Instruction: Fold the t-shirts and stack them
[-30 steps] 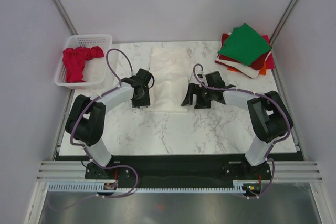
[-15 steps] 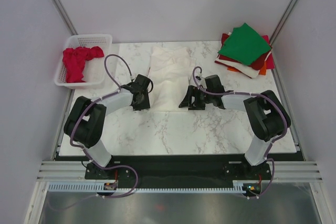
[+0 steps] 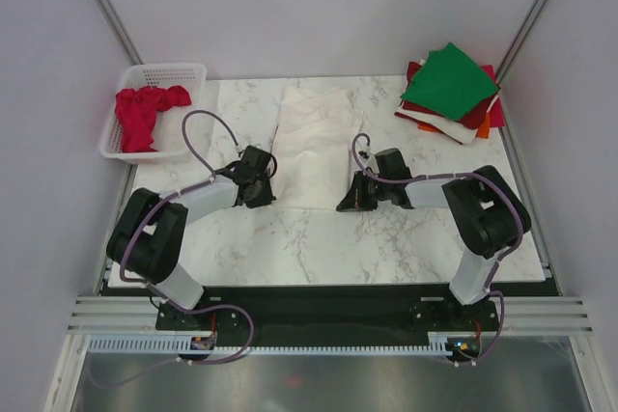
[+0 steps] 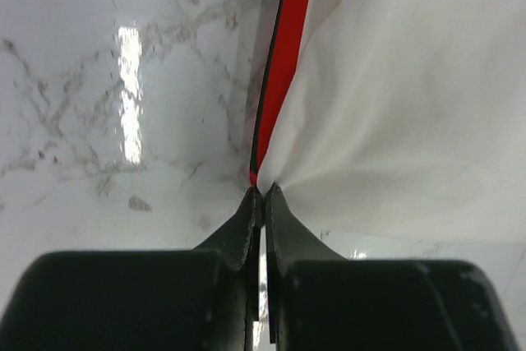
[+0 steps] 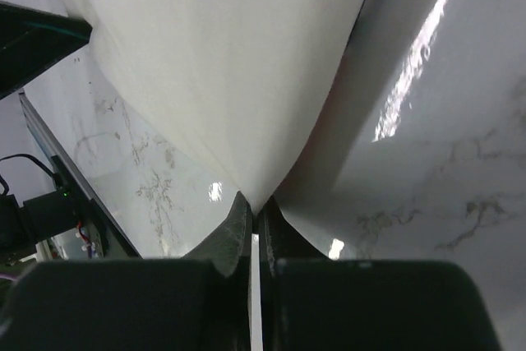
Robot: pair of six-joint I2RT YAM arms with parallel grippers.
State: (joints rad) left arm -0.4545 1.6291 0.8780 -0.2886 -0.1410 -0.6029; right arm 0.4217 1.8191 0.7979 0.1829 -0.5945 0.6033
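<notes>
A cream-white t-shirt point(image 3: 309, 137) lies folded into a long strip in the middle of the marble table. My left gripper point(image 3: 264, 192) is shut on its near-left corner. In the left wrist view the fingertips point(image 4: 261, 191) pinch the cream cloth point(image 4: 394, 104), and a red strip point(image 4: 288, 63) runs along the cloth's edge. My right gripper point(image 3: 349, 202) is shut on the near-right corner. The right wrist view shows the cloth point(image 5: 222, 71) tapering into the closed tips point(image 5: 256, 205). A red t-shirt point(image 3: 143, 113) lies crumpled in the basket. Folded t-shirts, green point(image 3: 449, 79) on top, are stacked at the back right.
A white lattice basket point(image 3: 164, 69) stands at the back left, on the table's corner. The stack's dark-red, white and orange layers point(image 3: 454, 124) stick out at the back right. Metal frame posts point(image 3: 111, 16) rise at both sides.
Both grippers have come down towards the near edge of the cream-white t-shirt and closed on its two near corners. One second ago both stood open over the cloth.
</notes>
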